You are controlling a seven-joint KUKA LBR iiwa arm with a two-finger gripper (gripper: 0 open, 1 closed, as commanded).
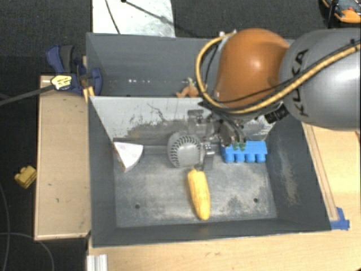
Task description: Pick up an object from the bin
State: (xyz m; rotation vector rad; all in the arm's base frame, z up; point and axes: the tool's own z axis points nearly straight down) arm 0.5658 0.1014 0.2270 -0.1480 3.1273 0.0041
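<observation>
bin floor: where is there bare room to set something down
The bin floor is bare front left, between the white wedge and the yellow corn cob, and front right, below the blue block. Crowded mid-bin: gripper, grey round thing, blue block.

Bin [237,202]: grey sheet metal, matt. The floor is seen to be scuffed and dusty, and pale scratches are noted on the sloped back wall.
Yellow cob-shaped thing [198,193]: plastic in look, finely bumpy surface, slight sheen.
Blue studded block [245,152]: smooth hard plastic, saturated colour, low gloss.
White wedge [128,153]: matt, smooth faces; material could not be determined.
Grey round ribbed piece [183,150]: dull sheen; metal or plastic not distinguished.
Orange cover [251,64]: smooth, glossy, highlights recorded.
Arm housing [327,89]: smooth silver-grey, satin finish.
Cables [199,66]: jacketed, matt.
</observation>
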